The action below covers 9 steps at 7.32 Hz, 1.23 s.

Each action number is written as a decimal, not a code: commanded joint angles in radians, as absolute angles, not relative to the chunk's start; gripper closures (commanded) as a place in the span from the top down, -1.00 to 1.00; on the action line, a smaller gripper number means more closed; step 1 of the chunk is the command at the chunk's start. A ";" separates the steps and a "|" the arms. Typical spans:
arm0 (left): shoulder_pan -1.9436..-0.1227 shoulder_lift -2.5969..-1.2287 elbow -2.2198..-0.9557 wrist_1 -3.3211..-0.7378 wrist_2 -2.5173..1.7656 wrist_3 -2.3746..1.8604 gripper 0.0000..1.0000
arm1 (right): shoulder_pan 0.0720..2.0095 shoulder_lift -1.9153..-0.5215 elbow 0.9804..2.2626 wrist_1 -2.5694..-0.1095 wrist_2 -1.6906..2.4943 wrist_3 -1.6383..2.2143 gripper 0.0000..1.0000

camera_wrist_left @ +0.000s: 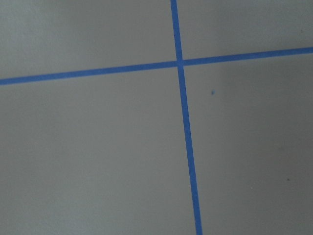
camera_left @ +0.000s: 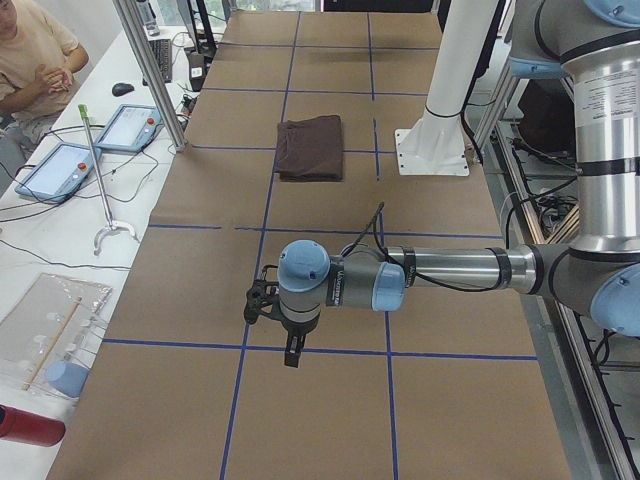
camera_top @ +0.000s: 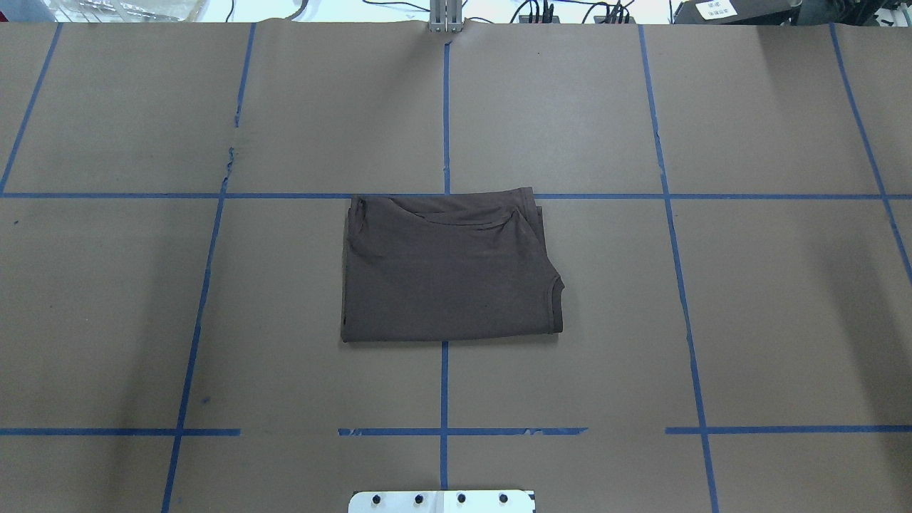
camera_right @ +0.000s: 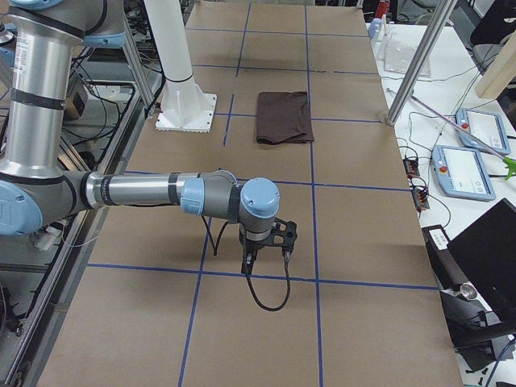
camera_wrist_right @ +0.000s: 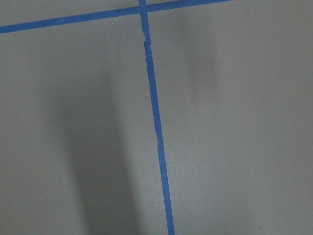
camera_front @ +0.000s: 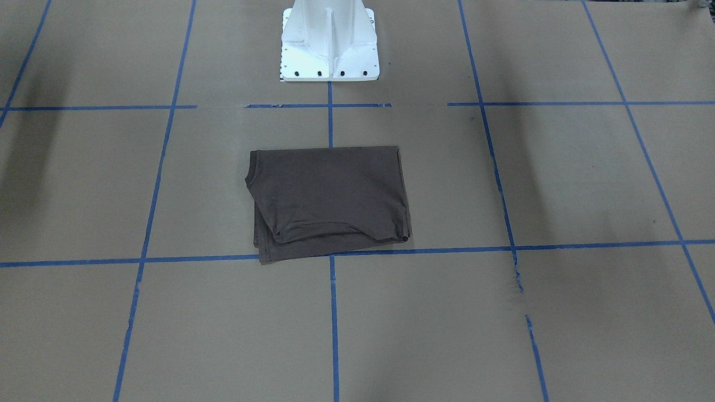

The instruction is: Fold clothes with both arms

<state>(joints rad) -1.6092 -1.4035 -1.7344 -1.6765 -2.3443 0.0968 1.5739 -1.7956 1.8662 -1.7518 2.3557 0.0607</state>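
Folded into a flat rectangle at the middle of the brown table (camera_top: 107, 320), just in front of the white pedestal (camera_front: 329, 50): the shirt (camera_top: 449, 274). Well apart from it, hanging over the table toward opposite ends, pointing down: the left gripper (camera_left: 291, 355) and the right gripper (camera_right: 247, 264). Cannot tell clenched from released on either, seen only from the side.

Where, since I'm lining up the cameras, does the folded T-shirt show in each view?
Front-facing: T-shirt centre, below the white pedestal.
Overhead: T-shirt centre, above the pedestal.
Exterior left: T-shirt upper middle, left of the pedestal.
Exterior right: T-shirt upper middle, right of the pedestal.
Left wrist: not in it.
Right wrist: not in it.
Shared landmark: the pedestal.
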 commanded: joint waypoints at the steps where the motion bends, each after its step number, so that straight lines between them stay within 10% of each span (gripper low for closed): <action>1: -1.609 -1.402 -1.738 -1.680 -2.342 0.097 1.00 | 1.574 -1.795 1.861 -1.749 2.321 0.057 1.00; 9: -1.609 -1.399 -1.735 -1.680 -2.349 0.095 1.00 | 1.572 -1.799 1.766 -1.529 2.232 0.054 1.00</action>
